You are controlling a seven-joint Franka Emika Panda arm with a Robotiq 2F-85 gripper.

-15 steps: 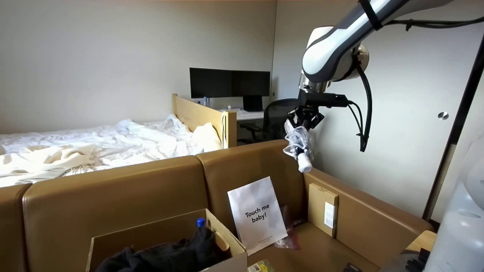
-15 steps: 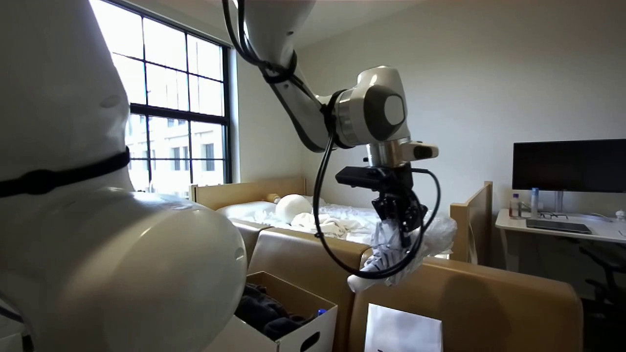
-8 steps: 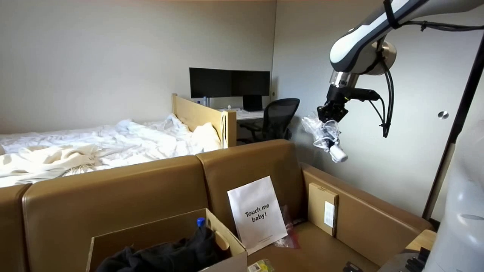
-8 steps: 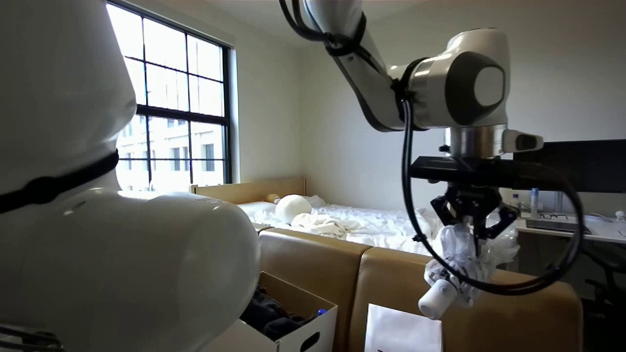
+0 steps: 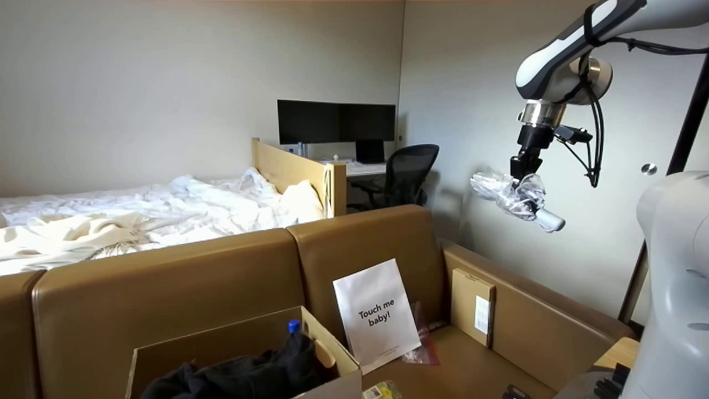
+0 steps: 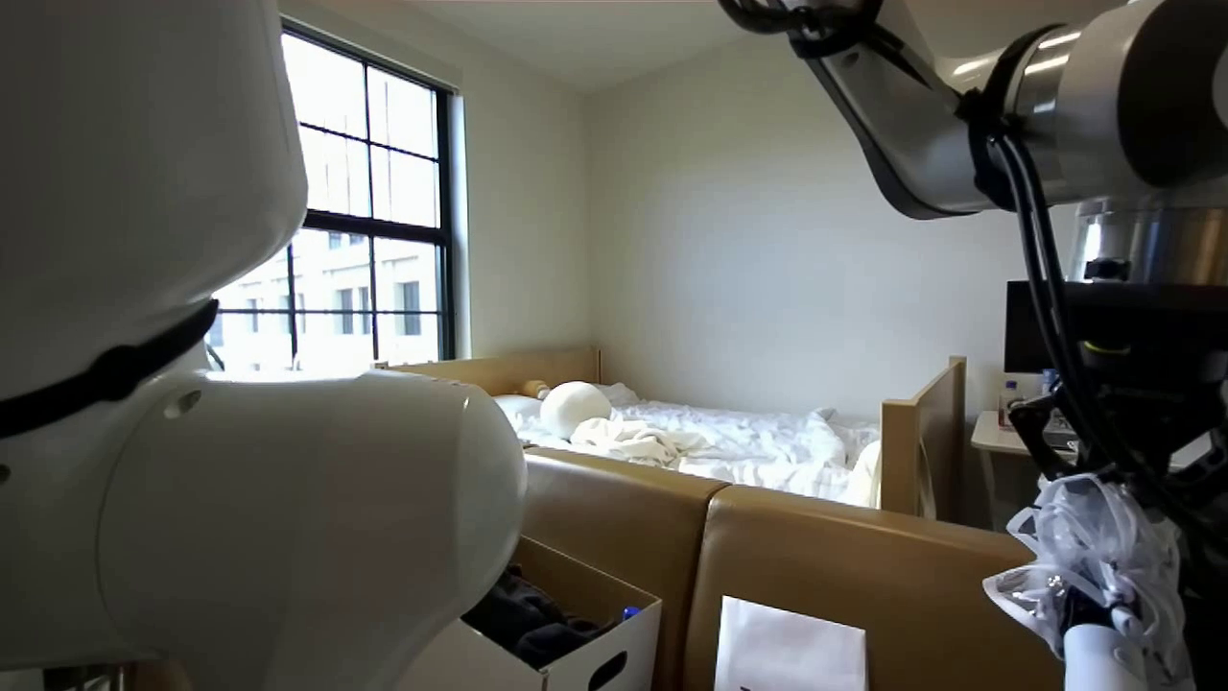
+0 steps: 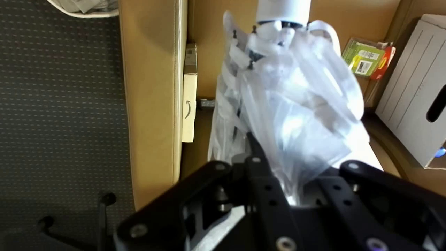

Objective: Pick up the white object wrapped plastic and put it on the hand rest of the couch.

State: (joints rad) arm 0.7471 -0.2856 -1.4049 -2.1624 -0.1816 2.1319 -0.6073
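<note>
The white object wrapped in clear plastic point(image 5: 512, 197) hangs in the air from my gripper point(image 5: 523, 185). Its white cylindrical end sticks out of the wrap. It also shows in an exterior view point(image 6: 1098, 557) at the lower right edge, and large in the wrist view point(image 7: 292, 90). The gripper's fingers point(image 7: 289, 157) are shut on the plastic-wrapped bundle; the fingertips are hidden by the wrap. The couch hand rest point(image 5: 532, 291) lies below the object in an exterior view. In the wrist view, the hand rest point(image 7: 153, 94) runs left of the object.
A flat cardboard box point(image 5: 472, 306) leans on the hand rest's inner side. A white paper point(image 5: 378, 316) reading "Touch me baby!" leans on the backrest. An open box point(image 5: 332, 382) with dark cloth stands on the couch. Dark carpet point(image 7: 69, 115) lies beyond the hand rest.
My arm has moved to the right in both exterior views, carrying the wrapped object along. The gripper has also turned, so the white end now points more to the right in an exterior view.
</note>
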